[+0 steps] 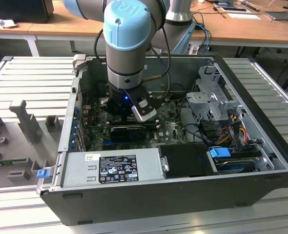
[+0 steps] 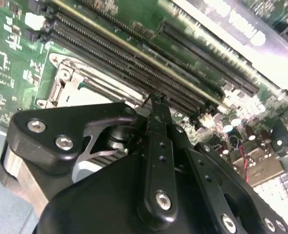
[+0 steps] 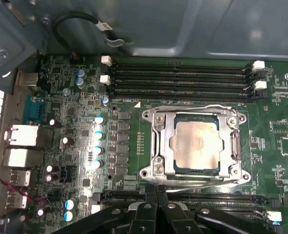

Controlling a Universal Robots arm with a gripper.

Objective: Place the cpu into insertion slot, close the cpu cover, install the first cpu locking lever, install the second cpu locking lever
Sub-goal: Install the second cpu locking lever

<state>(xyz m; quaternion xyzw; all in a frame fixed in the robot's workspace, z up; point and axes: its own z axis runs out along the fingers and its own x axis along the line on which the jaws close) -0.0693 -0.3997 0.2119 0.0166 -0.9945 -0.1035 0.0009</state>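
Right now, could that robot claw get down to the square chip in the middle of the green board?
Probably yes. The gripper sits just beside the chip, low inside the open computer case. The metal frame lies around the chip, leaving its top bare. Nothing stands between them.

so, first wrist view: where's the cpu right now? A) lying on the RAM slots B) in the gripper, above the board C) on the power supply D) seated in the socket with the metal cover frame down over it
D: in the first wrist view the cpu sits in the insertion slot, with the cpu cover lying flat around its edges.
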